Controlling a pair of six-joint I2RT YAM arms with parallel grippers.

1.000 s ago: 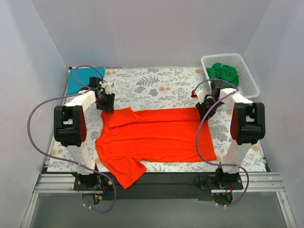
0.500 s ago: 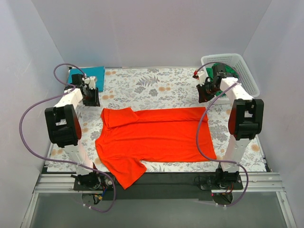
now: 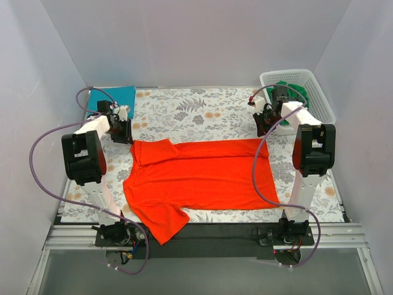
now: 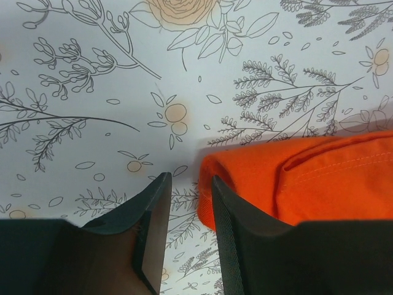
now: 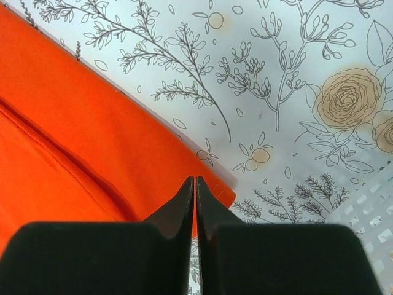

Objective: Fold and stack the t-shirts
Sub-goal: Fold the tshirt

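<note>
Left gripper hangs over the floral bench just beside the far-left corner of the orange t-shirt, jaws parted narrowly, nothing between them. Right gripper sits above the shirt's far-right corner, jaws pressed together, no cloth seen between them. Shirt lies partly folded mid-bench. Teal folded cloth occupies the far-left corner. Green garments lie in the white basket, far right.
</note>
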